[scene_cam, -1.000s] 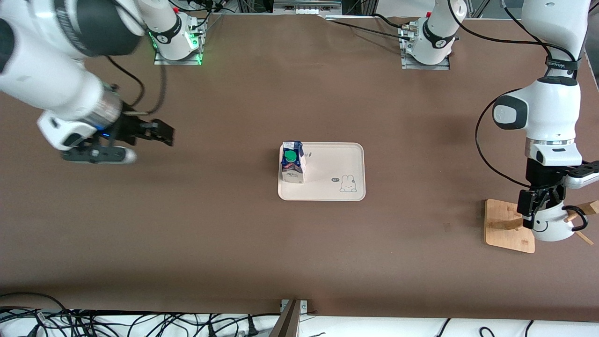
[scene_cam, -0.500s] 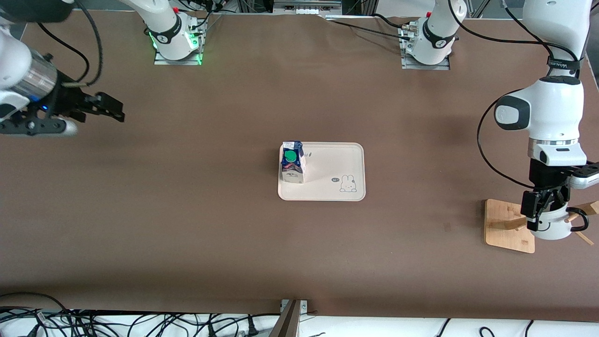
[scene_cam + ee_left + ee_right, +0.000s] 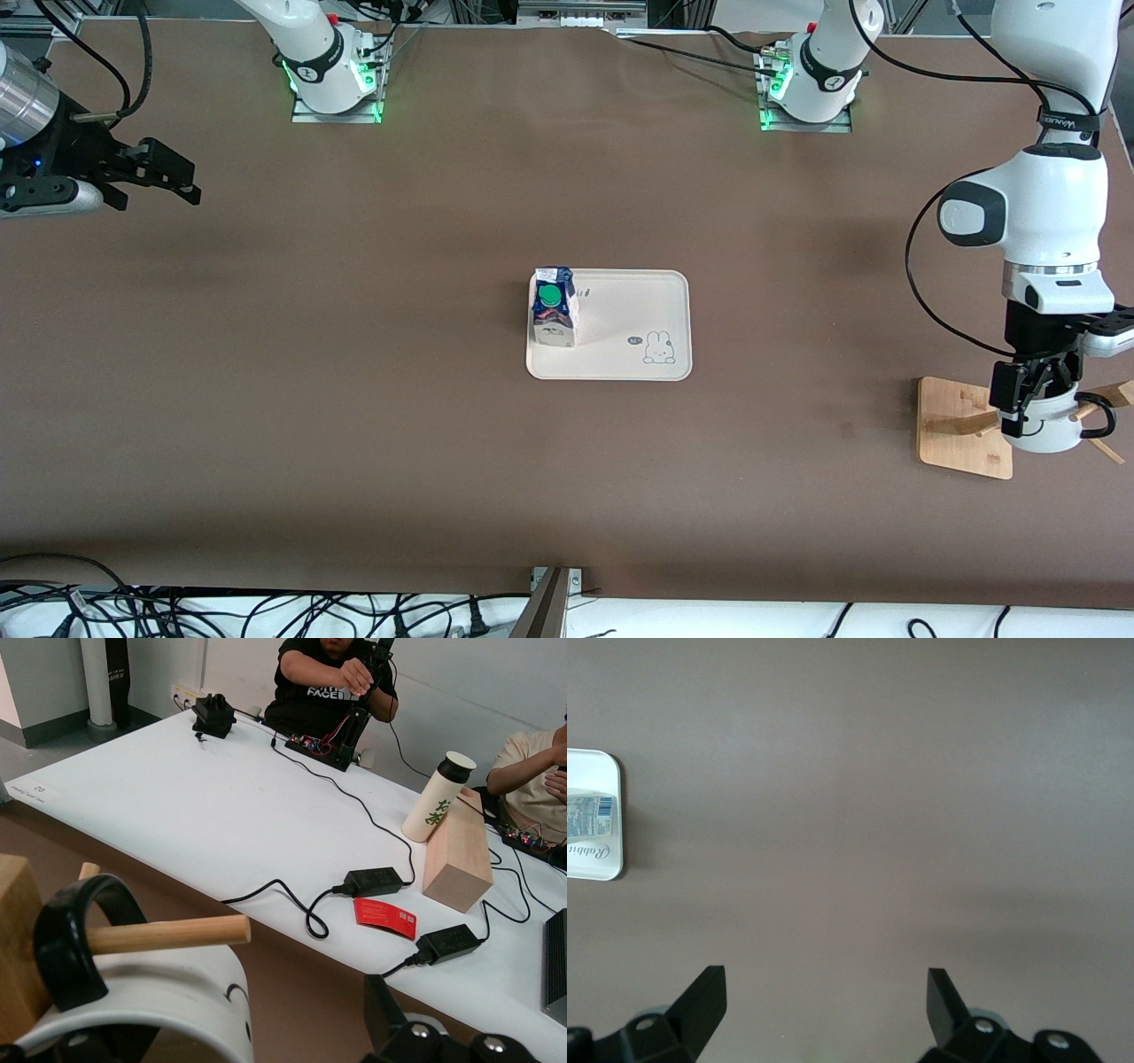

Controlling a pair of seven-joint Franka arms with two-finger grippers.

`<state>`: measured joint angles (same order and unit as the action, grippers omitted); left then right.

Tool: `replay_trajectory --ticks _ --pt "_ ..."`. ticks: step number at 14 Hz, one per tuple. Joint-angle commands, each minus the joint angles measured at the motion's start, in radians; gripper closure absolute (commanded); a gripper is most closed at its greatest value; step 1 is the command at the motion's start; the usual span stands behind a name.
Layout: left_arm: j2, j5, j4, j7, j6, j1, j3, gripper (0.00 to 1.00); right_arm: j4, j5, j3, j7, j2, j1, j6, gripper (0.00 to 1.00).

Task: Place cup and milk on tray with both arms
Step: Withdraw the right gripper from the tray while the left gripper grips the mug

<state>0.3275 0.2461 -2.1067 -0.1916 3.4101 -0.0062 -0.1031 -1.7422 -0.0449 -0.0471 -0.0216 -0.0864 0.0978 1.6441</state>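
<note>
The milk stands upright on the cream tray, at the tray's end toward the right arm. The white cup hangs by its black handle on a peg of the wooden rack at the left arm's end of the table. My left gripper is down at the cup's rim, open. In the left wrist view one finger stands apart from the cup's wall; the other is hidden. My right gripper is open and empty over bare table at the right arm's end, also shown in the right wrist view.
The rack's wooden peg runs through the cup's handle. In the right wrist view a corner of the tray shows with the milk on it. Cables lie along the table's near edge.
My right gripper has pulled away from the tray toward the right arm's end of the table, open throughout. My left gripper has shifted only slightly at the cup.
</note>
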Motion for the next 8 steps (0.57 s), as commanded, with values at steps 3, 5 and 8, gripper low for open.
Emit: replay_trajectory --ticks 3,5,8 --pt "0.01 0.016 0.016 0.02 0.001 -0.005 -0.018 0.29 0.049 0.014 0.021 -0.006 0.007 -0.018 -0.001 0.0" --pt "0.008 0.016 0.016 0.02 0.001 -0.005 -0.018 0.58 0.058 0.016 0.02 -0.011 0.014 -0.021 -0.004 0.0" --pt "0.007 0.016 0.013 0.018 0.001 -0.006 -0.018 0.9 0.076 0.01 0.018 -0.001 0.056 -0.026 -0.004 0.0"
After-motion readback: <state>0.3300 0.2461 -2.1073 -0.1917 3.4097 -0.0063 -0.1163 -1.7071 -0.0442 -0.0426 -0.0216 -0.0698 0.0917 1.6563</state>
